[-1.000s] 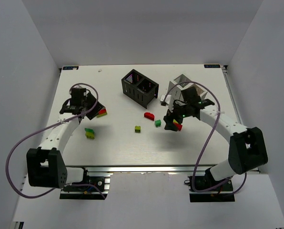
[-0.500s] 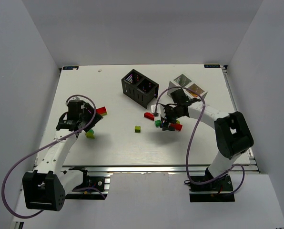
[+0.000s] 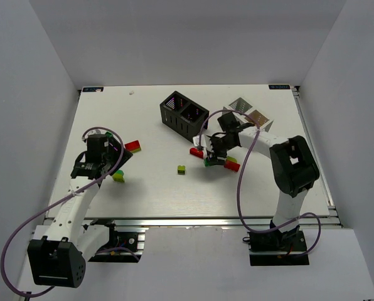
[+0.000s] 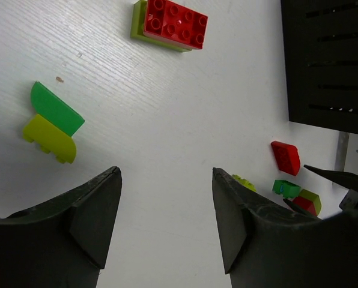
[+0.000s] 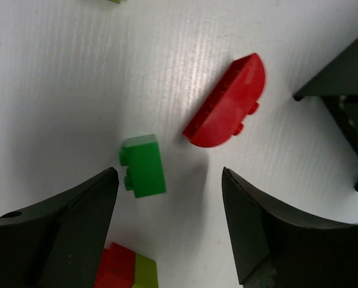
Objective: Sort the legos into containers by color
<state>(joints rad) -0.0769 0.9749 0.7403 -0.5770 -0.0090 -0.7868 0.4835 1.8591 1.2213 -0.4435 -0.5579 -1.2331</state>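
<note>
The right gripper (image 5: 170, 180) has moved left and is spread wide over the green brick (image 5: 144, 174). The red brick (image 5: 227, 102) slants from lower left to upper right. The left gripper (image 4: 167, 180) is spread wide too, holding nothing.

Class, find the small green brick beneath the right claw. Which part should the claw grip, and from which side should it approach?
Probably straight from above: the green brick lies tipped, studs pointing sideways, apart from the red curved brick. The open right claw should pinch its two plain faces, not the studded one.
</note>
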